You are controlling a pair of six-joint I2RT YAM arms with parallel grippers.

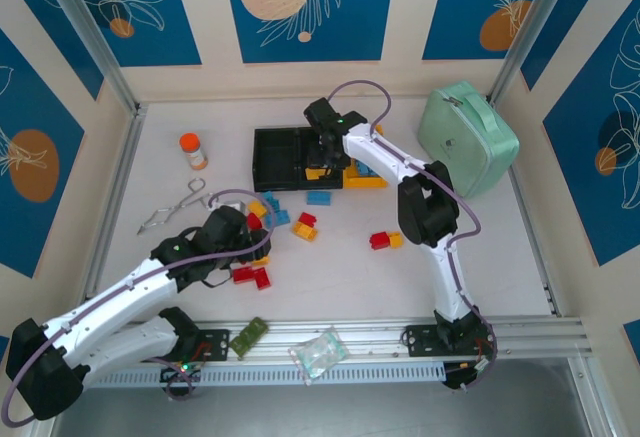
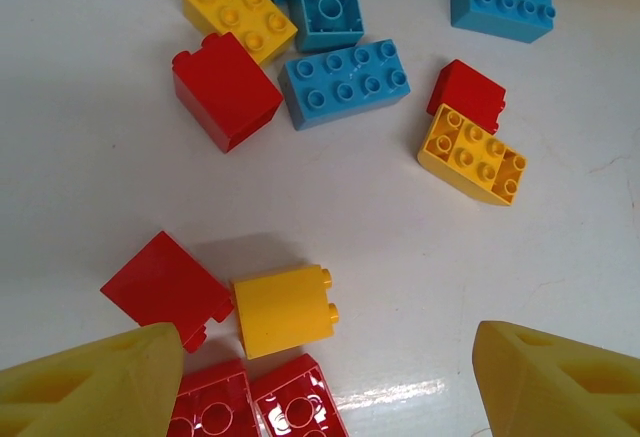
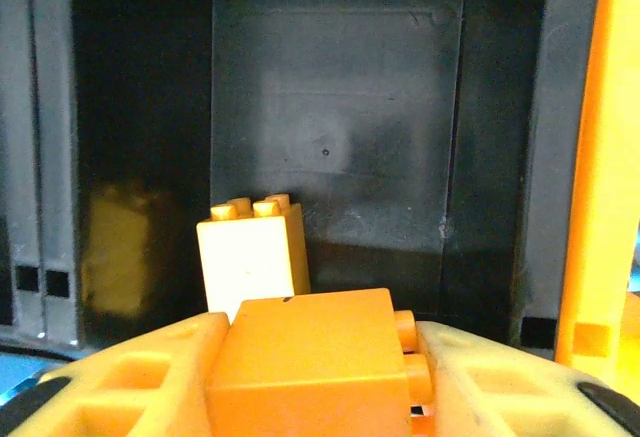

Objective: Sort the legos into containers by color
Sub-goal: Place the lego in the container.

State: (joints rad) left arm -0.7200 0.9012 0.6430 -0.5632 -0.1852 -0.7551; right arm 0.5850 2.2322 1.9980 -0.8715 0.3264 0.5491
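Note:
My left gripper is open and hovers low over loose legos on the white table. Between its yellow fingers lie a yellow brick and two upturned red bricks. Another red brick touches the yellow one's left side. Farther off sit blue, red and yellow bricks. My right gripper is letting go of a yellow-orange brick inside a black bin, where another yellow brick stands. From above, the right gripper sits over the bin row.
The yellow-orange bin is right of the black ones. A mint-green case stands at the back right and an orange-capped bottle at the back left. Metal forceps, a green circuit board and a plastic bag lie nearer.

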